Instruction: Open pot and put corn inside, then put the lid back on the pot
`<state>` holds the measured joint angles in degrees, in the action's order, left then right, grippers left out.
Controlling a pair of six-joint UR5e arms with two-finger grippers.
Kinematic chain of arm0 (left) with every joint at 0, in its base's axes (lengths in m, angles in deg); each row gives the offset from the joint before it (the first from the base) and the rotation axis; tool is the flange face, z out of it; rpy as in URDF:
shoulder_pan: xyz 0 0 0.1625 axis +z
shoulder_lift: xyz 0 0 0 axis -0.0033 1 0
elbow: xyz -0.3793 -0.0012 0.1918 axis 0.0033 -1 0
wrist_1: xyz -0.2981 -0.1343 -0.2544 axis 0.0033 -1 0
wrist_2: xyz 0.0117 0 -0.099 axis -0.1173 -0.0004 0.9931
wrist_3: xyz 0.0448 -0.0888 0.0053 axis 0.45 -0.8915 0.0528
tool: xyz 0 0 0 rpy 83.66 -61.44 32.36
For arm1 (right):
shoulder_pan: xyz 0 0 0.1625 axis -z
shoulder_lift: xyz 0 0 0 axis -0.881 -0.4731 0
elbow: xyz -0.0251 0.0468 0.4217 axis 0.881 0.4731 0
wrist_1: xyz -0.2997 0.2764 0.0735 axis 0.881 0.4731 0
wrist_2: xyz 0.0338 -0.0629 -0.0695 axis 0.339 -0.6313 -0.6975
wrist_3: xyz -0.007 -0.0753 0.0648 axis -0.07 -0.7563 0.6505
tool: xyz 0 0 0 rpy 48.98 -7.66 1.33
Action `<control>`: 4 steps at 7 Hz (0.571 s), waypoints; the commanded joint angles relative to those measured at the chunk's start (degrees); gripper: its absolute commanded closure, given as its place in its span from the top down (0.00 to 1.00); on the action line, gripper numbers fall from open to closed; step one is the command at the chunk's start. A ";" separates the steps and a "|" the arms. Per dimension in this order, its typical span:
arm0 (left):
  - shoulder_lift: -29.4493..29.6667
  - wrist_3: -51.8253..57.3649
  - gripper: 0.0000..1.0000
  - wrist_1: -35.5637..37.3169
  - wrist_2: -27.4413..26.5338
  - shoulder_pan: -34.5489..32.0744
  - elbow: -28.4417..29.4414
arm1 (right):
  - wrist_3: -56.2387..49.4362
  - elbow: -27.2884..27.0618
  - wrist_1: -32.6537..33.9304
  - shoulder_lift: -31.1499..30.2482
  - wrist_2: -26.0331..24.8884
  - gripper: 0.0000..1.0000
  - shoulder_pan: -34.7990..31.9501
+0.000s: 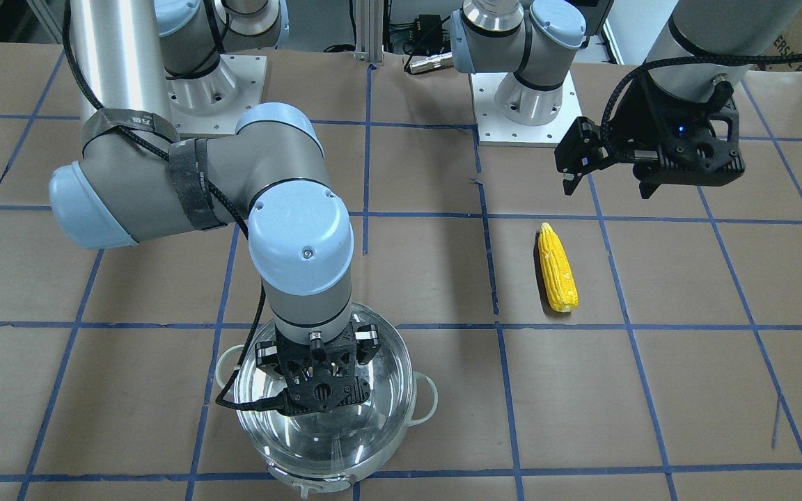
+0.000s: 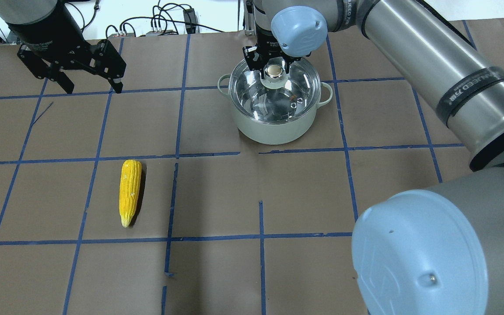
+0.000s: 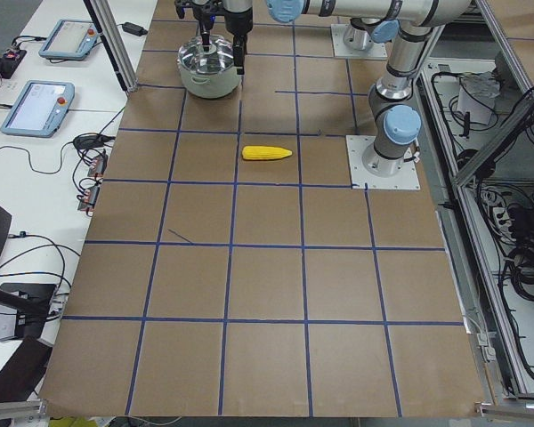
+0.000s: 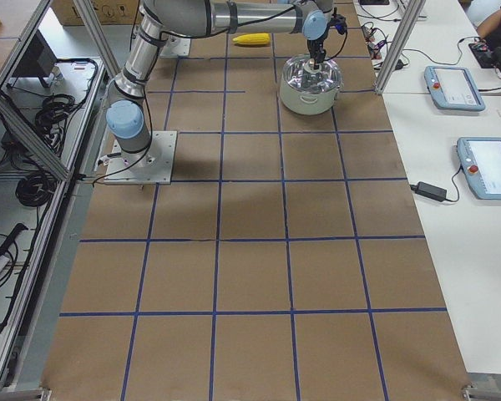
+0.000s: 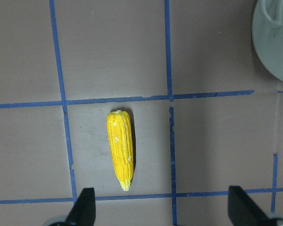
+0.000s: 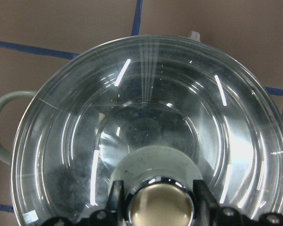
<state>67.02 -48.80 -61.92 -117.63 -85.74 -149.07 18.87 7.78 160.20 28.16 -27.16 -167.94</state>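
The steel pot (image 2: 274, 129) stands at the table's far middle, with the glass lid (image 2: 298, 89) resting on it. My right gripper (image 2: 274, 70) reaches down over the lid, its fingers (image 6: 116, 197) closing around the shiny knob (image 6: 159, 205). The yellow corn (image 2: 130, 190) lies flat on the brown table, well apart from the pot, and also shows in the left wrist view (image 5: 120, 148). My left gripper (image 2: 93, 89) hangs open and empty above the table, beyond the corn's blunt end. In the front view the pot's handle (image 1: 430, 398), the corn (image 1: 557, 268) and the left gripper (image 1: 606, 189) all show.
Blue tape lines grid the brown table (image 2: 304, 197). The two arm base plates (image 1: 523, 111) sit at the robot's edge. My right arm's wrist (image 1: 300, 243) hangs over the pot. Two teach pendants (image 4: 472, 125) lie on a white side table.
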 commanded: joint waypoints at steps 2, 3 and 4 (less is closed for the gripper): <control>-0.06 0.18 1.00 0.00 -0.09 0.82 0.34 | -1.44 0.95 -0.01 -0.27 0.16 0.46 0.01; 0.02 1.22 1.00 -0.09 -0.35 1.26 0.07 | -1.71 2.79 -1.14 -1.06 0.33 0.46 0.01; 0.02 2.88 1.00 -0.70 -0.35 2.39 -0.10 | -2.15 5.07 -5.50 -2.98 0.16 0.46 0.09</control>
<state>67.01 -47.52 -62.13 -117.89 -84.41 -148.95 17.22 10.48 158.32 26.93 -26.94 -167.91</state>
